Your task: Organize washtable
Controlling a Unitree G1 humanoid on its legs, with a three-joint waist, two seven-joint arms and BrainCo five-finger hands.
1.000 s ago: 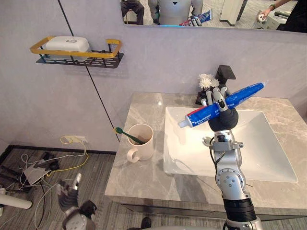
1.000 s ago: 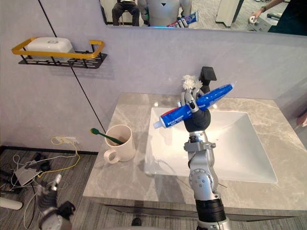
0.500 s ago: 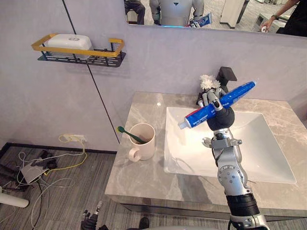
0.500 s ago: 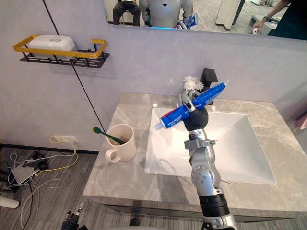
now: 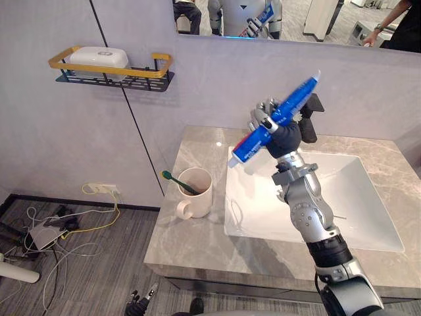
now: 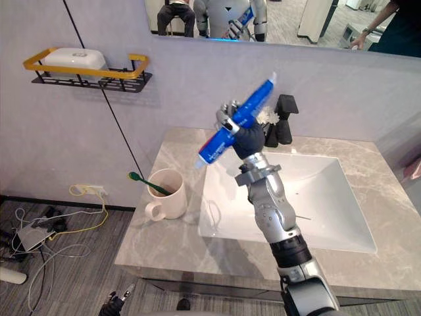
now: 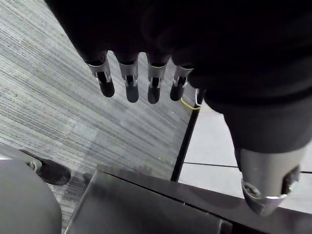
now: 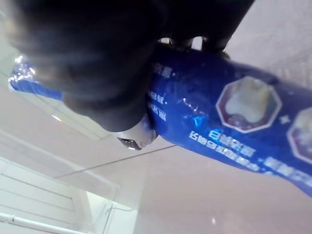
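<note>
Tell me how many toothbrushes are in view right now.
1: the toothbrush leans in the mug on the counter, left of the sink. More could be hidden inside the mug.

The head views give me bright, even indoor light from above, with no hard shadows. At upper left the shelf (image 5: 112,71) drops a soft shadow on the wall just beneath it. A small glare spot sits on the marble worktop (image 5: 197,243) beside the back left corner of the basin (image 5: 368,210). In the left wrist view the left hand (image 7: 148,83) reads near black against the lit floor (image 7: 58,112). In the right wrist view the toothpaste tube (image 8: 234,112) shows glossy highlights — the right hand (image 8: 97,58) is a dark mass.
</note>
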